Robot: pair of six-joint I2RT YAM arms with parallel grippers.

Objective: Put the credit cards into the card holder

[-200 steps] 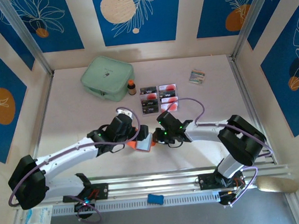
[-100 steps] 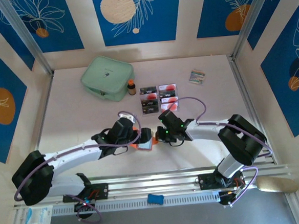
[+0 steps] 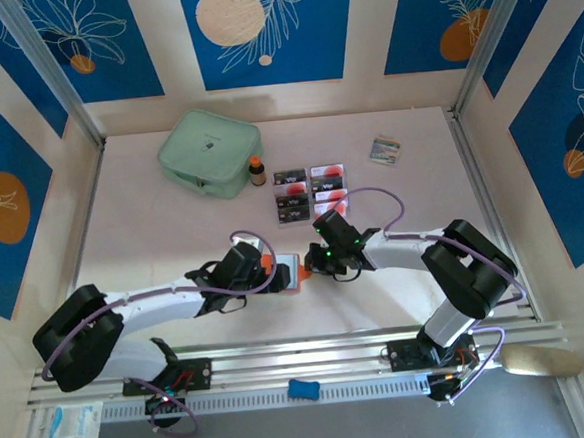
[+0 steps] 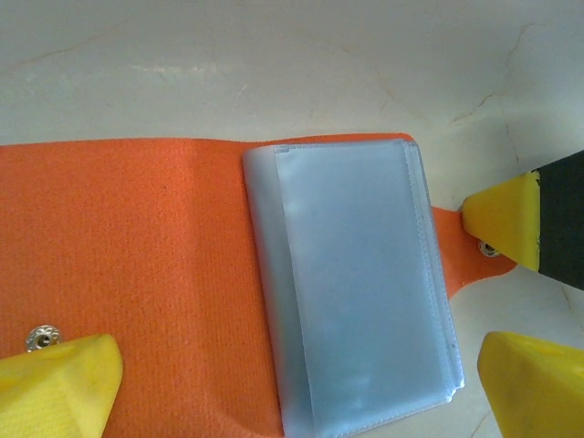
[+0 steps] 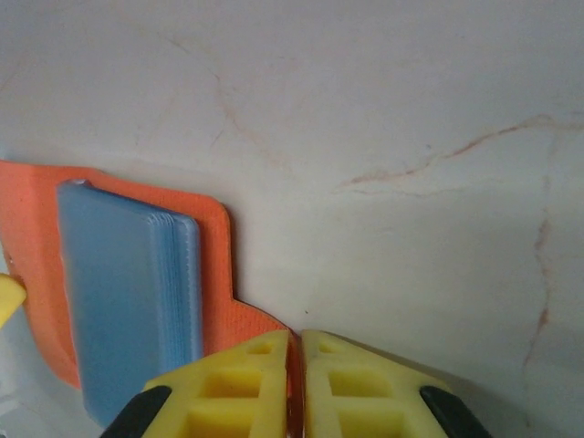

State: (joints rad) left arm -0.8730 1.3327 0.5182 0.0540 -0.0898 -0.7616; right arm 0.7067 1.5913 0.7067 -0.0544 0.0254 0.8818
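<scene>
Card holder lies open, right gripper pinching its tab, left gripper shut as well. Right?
Not quite: the left gripper is open, fingers wide apart over the card holder, per the left wrist view. The right gripper is pinching its tab.

Orange card holder [image 4: 137, 228] open flat; credit cards [image 3: 327, 184] in rows beyond.

free: table [image 3: 152, 229] between pouch [image 3: 209, 152] and left arm [image 3: 167, 300] | obstacle: bottle [image 3: 257, 170] just beside credit cards [image 3: 310, 191]
</scene>
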